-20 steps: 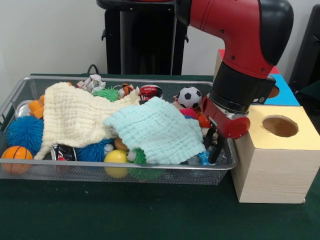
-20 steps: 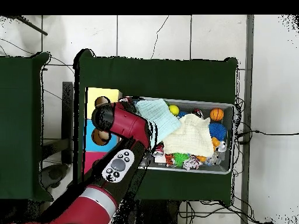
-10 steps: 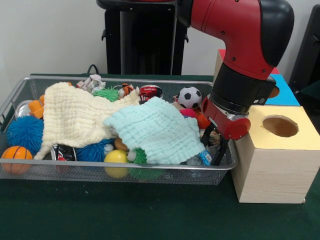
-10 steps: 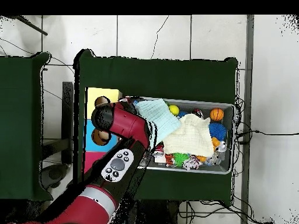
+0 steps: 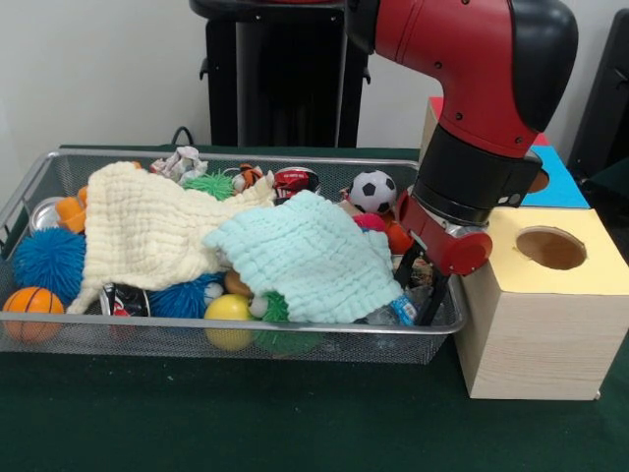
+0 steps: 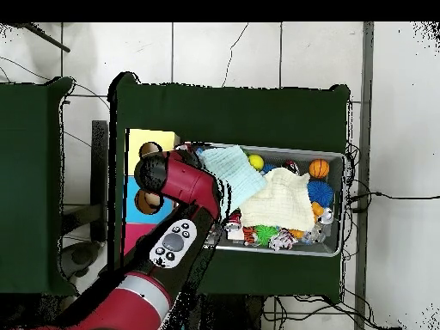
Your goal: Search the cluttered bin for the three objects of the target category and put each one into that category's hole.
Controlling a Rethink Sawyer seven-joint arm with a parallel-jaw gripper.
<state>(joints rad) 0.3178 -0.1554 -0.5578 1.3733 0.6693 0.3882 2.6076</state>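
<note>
A wire bin (image 5: pixel 246 332) holds a cream cloth (image 5: pixel 147 231) and a mint cloth (image 5: pixel 305 256) that cover much of the clutter. Around them show a football (image 5: pixel 373 191), a basketball (image 5: pixel 29 303), a yellow ball (image 5: pixel 229 309), blue spiky balls (image 5: pixel 47 261), a can (image 5: pixel 295 181) and crumpled paper (image 5: pixel 180 162). My gripper (image 5: pixel 421 287) is low in the bin's right end, just above a clear bottle with a blue label (image 5: pixel 395 312). Something crumpled shows at its tip. In the overhead view the red arm (image 6: pixel 193 185) hides the gripper.
A wooden box with a yellow top and a round hole (image 5: pixel 550 248) stands against the bin's right end. Behind it are a blue-topped box (image 5: pixel 560 182) and a red one (image 5: pixel 435 103). The bin (image 6: pixel 340 206) lies on green cloth (image 6: pixel 232 112).
The gripper has opened low down in the bin's right end over the first half second. Since then nothing has visibly moved.
</note>
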